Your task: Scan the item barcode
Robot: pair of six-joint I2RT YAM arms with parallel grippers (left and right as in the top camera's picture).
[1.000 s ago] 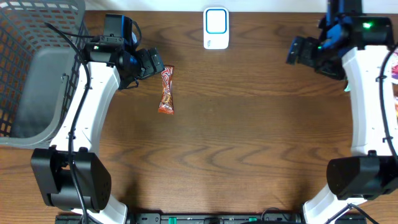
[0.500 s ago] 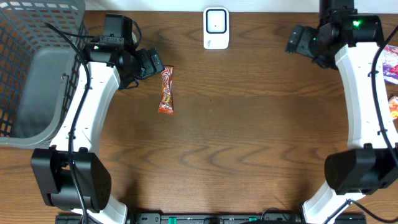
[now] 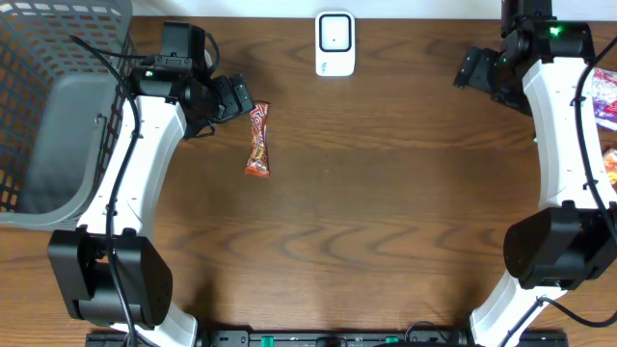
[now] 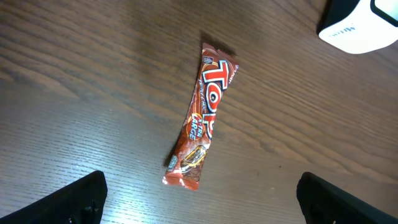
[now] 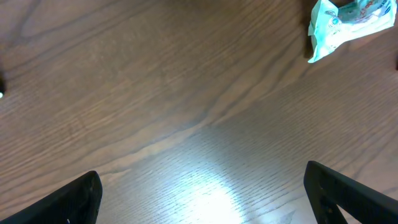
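Note:
A red and orange candy bar wrapper [image 3: 257,141] lies flat on the wooden table, long axis running near to far; the left wrist view shows the candy bar [image 4: 202,114] ahead of the jaws. My left gripper [image 3: 239,96] hovers just left of its far end, open and empty, and in its own view the left gripper [image 4: 200,202] has its fingers wide apart. The white barcode scanner [image 3: 335,43] stands at the back centre; the scanner's corner [image 4: 364,25] shows at top right of the left wrist view. My right gripper [image 3: 472,69] is open at the back right, the right gripper [image 5: 202,196] over bare wood.
A grey mesh basket [image 3: 43,106] fills the left edge. Packaged snacks [image 3: 606,96] lie at the right edge behind the right arm. A pale green and white packet [image 5: 346,20] lies on the wood at top right of the right wrist view.
The right arm has swung back and to the right, uncovering the snacks at the table's right edge. The left arm and the candy bar have stayed put.

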